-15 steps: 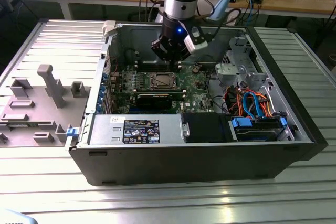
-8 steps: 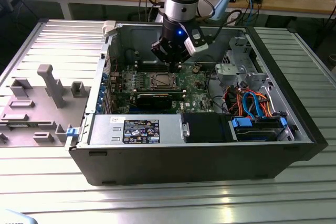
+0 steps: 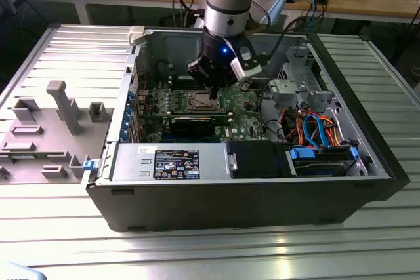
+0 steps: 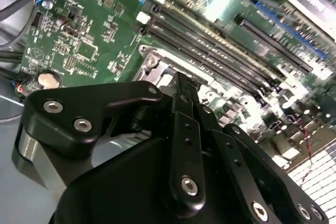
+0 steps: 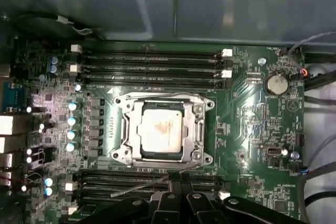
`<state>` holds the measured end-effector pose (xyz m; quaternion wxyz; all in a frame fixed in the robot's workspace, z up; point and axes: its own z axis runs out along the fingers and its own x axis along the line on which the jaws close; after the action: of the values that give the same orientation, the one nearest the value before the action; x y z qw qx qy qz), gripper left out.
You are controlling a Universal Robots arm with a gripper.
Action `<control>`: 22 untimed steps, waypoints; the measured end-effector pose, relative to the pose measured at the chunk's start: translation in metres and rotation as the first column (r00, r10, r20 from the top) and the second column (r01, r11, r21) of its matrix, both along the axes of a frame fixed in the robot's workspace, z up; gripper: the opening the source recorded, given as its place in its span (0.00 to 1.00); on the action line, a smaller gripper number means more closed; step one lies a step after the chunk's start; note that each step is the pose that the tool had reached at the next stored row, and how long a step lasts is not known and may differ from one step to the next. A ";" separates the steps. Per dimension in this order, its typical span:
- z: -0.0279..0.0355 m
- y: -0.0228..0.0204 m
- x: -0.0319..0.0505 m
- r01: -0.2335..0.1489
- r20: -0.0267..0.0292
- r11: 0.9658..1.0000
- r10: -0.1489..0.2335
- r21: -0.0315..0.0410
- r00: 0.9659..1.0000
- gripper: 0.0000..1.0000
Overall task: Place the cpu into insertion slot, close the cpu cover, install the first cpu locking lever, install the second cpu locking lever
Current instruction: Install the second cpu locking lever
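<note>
In the first wrist view the cpu (image 5: 161, 131), pale and silvery-beige, lies flat in the insertion slot (image 5: 118, 153). The cpu cover (image 5: 198, 129) is down over it as a silvery frame. One thin locking lever (image 5: 157, 96) lies along the slot's far side. A second locking lever (image 5: 142, 185) sticks out at an angle from the near side. My gripper (image 5: 177, 183) is shut, its tips right at this raised lever; I cannot tell whether they touch it. In the exterior view the gripper (image 3: 213, 87) hangs just above the slot (image 3: 199, 101). The second wrist view has the fingers (image 4: 182, 90) closed over the slot's corner (image 4: 152, 60).
The motherboard sits inside an open computer case (image 3: 367, 155) on a ribbed metal table. Long black memory slots (image 5: 152, 61) flank the socket on two sides. A power supply (image 3: 174, 162) and a drive bay with coloured cables (image 3: 315, 129) fill the case's near side.
</note>
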<state>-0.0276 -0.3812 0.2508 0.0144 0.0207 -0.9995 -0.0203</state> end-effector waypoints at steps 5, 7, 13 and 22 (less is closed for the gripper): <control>-0.0018 -0.0081 -0.0083 0.000 0.000 1.000 0.000 0.024 1.000 0.11; -0.0029 -0.0110 -0.0142 0.000 0.000 0.999 0.000 0.036 1.000 0.11; -0.0059 -0.0190 -0.0341 0.000 0.000 0.999 0.000 0.046 1.000 0.11; -0.0215 -0.0212 -0.0502 0.000 0.000 0.999 0.000 0.049 1.000 0.11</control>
<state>-0.0777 -0.4024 0.2293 0.0139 0.0211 -0.9987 -0.0449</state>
